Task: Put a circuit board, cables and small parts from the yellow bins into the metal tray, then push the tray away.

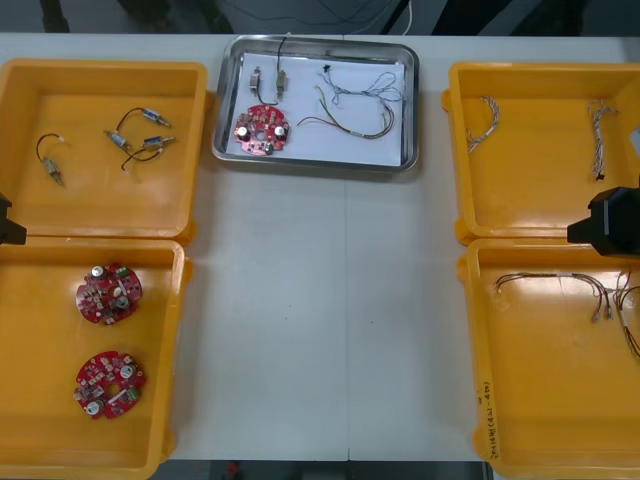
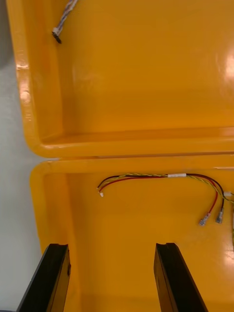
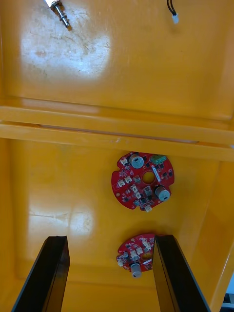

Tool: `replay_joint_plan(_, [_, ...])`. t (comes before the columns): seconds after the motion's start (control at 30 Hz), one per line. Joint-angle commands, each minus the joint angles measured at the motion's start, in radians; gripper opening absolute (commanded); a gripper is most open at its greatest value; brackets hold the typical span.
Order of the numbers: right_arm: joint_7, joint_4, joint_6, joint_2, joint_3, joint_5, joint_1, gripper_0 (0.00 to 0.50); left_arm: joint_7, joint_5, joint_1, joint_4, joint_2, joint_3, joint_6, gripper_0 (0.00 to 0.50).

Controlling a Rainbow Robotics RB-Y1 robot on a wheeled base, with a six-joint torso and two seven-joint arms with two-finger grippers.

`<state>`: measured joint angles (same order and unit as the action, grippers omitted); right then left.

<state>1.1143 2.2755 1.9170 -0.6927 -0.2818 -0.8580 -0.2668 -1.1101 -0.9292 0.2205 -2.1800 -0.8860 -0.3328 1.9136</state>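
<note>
The metal tray (image 1: 228, 100), white inside, stands at the far middle of the table. In it lie a red circuit board (image 1: 260, 130), small metal parts (image 1: 268, 80), a blue and white cable (image 1: 366, 88) and a red and yellow cable (image 1: 352, 126). My left gripper (image 3: 109, 239) hangs open over the near left yellow bin (image 3: 58, 195), above two circuit boards (image 3: 143, 181) (image 3: 136, 254). My right gripper (image 2: 111, 245) is open and holds nothing over the near right bin (image 2: 146, 253), short of a red and yellow cable (image 2: 161, 176).
The far left bin (image 1: 90, 205) holds small metal parts on black cables (image 1: 140, 140). The far right bin (image 1: 540, 190) holds twisted cables (image 1: 482, 120). The left arm (image 1: 8, 222) and right arm (image 1: 610, 222) sit at the table's sides. Bare table (image 1: 320, 300) lies between the bins.
</note>
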Motion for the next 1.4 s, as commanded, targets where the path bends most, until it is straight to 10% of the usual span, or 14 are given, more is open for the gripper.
replay_joint_plan(0.03, [0.030, 0.006, 0.003, -0.036, -0.045, 0.034, 0.037, 0.500, -0.085, -0.003, -0.017, -0.026, -0.047, -0.031, 0.006, 0.500])
replay_joint_plan(1.4, [0.102, -0.086, 0.003, -0.090, -0.048, 0.014, 0.098, 0.500, -0.085, -0.003, -0.017, -0.026, -0.047, -0.031, 0.006, 0.500])
